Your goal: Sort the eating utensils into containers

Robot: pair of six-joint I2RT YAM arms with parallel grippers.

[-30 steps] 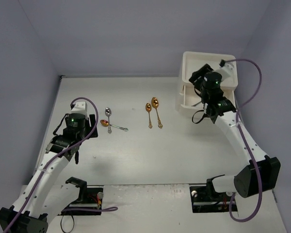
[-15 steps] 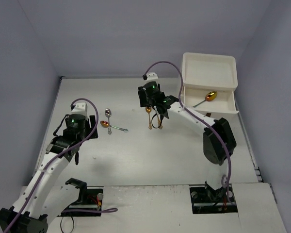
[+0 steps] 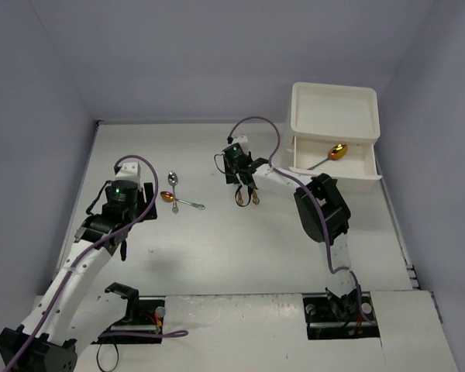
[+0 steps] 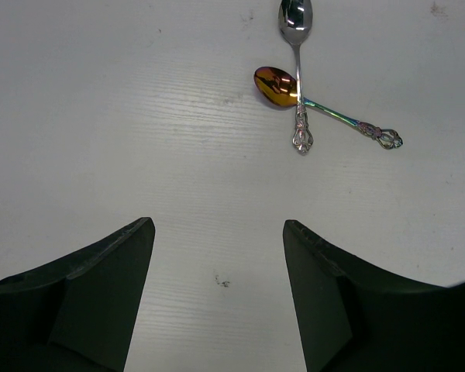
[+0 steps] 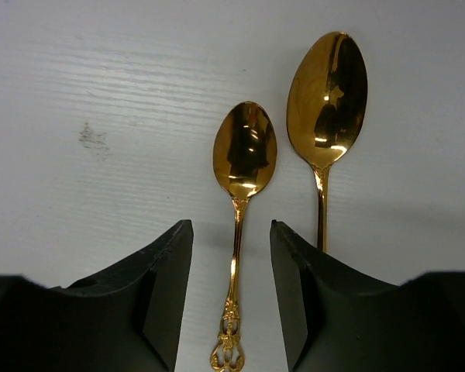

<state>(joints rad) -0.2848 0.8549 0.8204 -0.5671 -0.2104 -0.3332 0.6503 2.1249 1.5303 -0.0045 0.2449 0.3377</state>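
Two gold spoons lie side by side mid-table. In the right wrist view the smaller spoon [image 5: 244, 151] has its handle between my fingers; the larger spoon [image 5: 328, 93] lies just right of it. My right gripper [image 5: 231, 226] is open and straddles the smaller spoon's handle; it also shows in the top view [image 3: 244, 182]. A silver spoon [image 4: 296, 15] crosses a gold-bowled spoon with an iridescent handle [image 4: 275, 85]. My left gripper [image 4: 217, 225] is open and empty, below-left of that pair. The cream cabinet [image 3: 333, 108] has a drawer [image 3: 333, 172] open, with a gold spoon [image 3: 337, 151] inside.
The cabinet stands at the back right corner, against the walls. The crossed spoons [image 3: 174, 198] lie left of centre. Both arm bases and their cables sit at the near edge.
My right arm swung from the open drawer left to the two gold spoons and came down over the smaller one. A gold spoon now lies in the drawer. The left arm stayed put.
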